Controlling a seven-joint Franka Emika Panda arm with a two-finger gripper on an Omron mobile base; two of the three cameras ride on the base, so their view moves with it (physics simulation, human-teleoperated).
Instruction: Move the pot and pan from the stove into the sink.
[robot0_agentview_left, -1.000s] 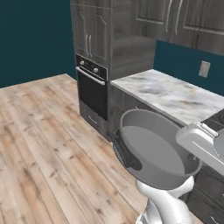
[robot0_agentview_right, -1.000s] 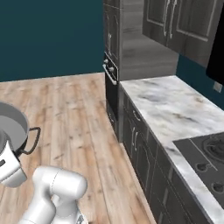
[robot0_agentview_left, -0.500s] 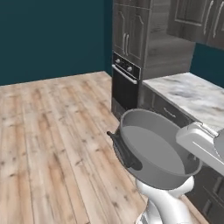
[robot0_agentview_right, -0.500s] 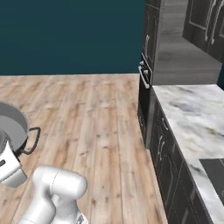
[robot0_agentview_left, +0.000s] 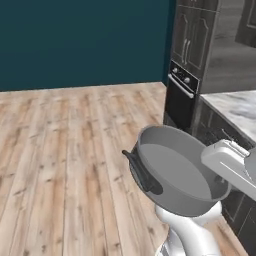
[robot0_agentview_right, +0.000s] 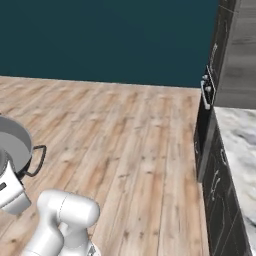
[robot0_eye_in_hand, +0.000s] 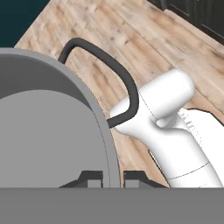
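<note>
pot (robot0_agentview_left: 176, 175): carried aloft over the floor (robot0_agentview_left: 70, 150), fingers (robot0_eye_in_hand: 94, 178) pinching its rim. views have swung past the oven (robot0_agentview_left: 181, 95) toward open floor; base is turning, likely toward the sink. pan pending.

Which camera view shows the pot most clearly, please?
The left base view: the pot appears nearly whole there, with its rim, inside and one dark loop handle, carried above the wooden floor. The right base view shows just its edge and one handle. The hand view shows the wall, where the fingers grip, and one handle.
</note>
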